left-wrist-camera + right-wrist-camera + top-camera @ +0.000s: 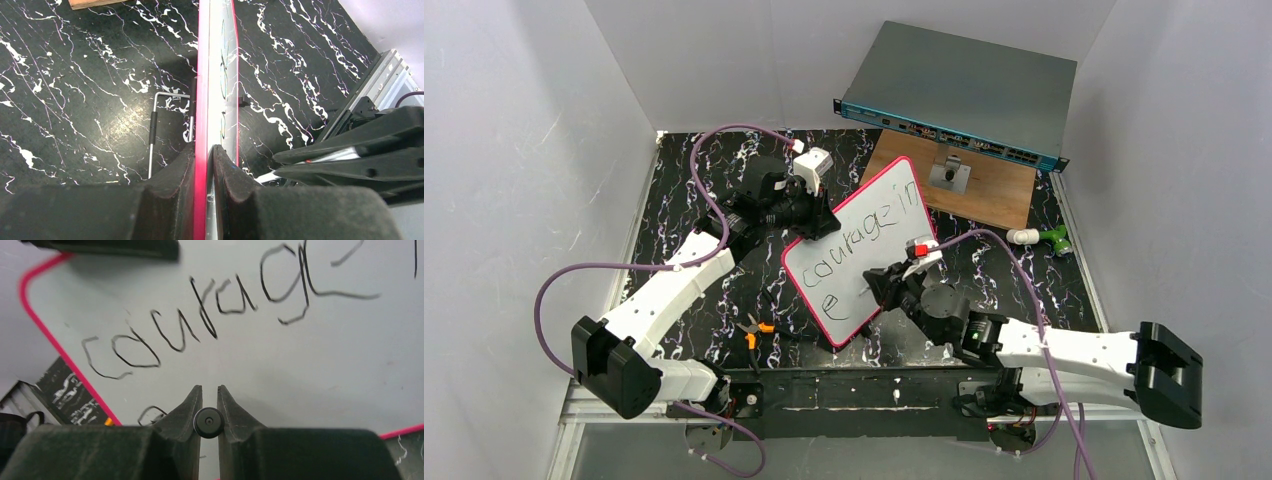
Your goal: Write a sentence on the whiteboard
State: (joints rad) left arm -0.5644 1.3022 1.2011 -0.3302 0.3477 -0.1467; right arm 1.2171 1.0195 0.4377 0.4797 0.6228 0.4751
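- Left fingers (226,167) clamp the tilted whiteboard's (849,268) pink edge.
- Right fingers (189,406) clamp a black marker (208,422); the sentence (200,330) reads "courage in", then "e".

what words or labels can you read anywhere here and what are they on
"courage in": the sentence, black marker, upper slanted line on the whiteboard
"e": a lone letter below it on the same board
Network switch: its front-panel port markings are too small to read
Nothing else readable shows in any view.
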